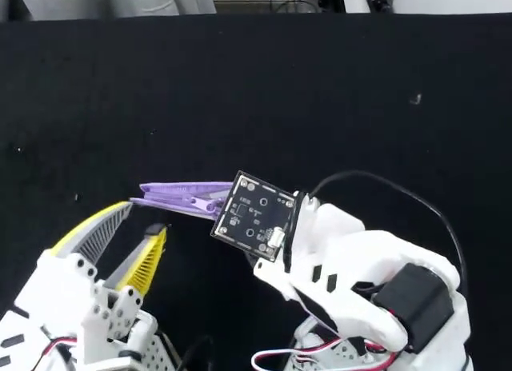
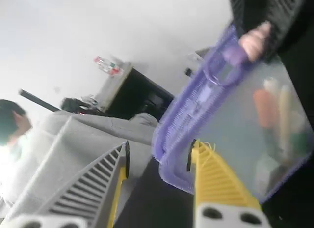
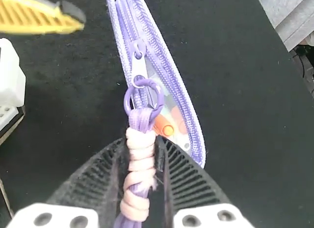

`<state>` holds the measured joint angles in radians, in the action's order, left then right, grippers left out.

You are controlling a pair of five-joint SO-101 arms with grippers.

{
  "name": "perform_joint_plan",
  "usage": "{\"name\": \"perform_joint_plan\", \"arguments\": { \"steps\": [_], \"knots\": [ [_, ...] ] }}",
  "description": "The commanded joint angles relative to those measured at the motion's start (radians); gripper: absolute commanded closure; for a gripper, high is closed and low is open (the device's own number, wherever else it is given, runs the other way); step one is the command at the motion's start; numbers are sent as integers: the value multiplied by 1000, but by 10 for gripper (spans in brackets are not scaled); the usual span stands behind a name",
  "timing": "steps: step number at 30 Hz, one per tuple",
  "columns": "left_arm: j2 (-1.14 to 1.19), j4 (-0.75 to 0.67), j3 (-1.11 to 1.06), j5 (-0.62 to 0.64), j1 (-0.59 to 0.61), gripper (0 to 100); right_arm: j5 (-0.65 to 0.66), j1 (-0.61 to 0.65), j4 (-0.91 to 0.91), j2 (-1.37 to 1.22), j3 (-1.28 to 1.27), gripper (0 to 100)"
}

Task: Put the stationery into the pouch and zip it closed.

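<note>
The purple-edged clear pouch (image 1: 180, 197) hangs on edge above the black table, seen edge-on from above. In the right wrist view my right gripper (image 3: 142, 144) is shut on the pink and purple cord (image 3: 141, 154) tied to the zipper pull (image 3: 139, 66) of the pouch (image 3: 171, 105). Orange and other stationery (image 2: 267, 107) shows through the pouch wall (image 2: 235, 129). My left gripper (image 1: 144, 219) is open with its yellow fingers just in front of the pouch's end. From its own wrist, the left gripper (image 2: 159, 152) has the pouch's corner just past its fingertips without touching.
The black table (image 1: 320, 91) stretches wide behind and to both sides of the pouch. The right arm's white body (image 1: 352, 259) fills the near right. A grey surface and room clutter lie beyond the table's far edge.
</note>
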<state>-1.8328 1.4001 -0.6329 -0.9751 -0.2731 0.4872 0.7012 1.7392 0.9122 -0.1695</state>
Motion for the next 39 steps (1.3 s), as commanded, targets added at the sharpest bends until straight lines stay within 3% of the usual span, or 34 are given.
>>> {"name": "perform_joint_plan", "arguments": {
  "steps": [1,15,28,39],
  "knots": [
    [9,61,4,-77,12,787,31,5,29,-2,-51,988],
    [11,60,56,-132,15,785,181,12,29,-1,-177,988],
    [11,60,-64,-195,47,783,195,14,28,-1,-180,988],
    [9,68,200,-164,53,784,187,9,29,113,-140,988]
  ]
}}
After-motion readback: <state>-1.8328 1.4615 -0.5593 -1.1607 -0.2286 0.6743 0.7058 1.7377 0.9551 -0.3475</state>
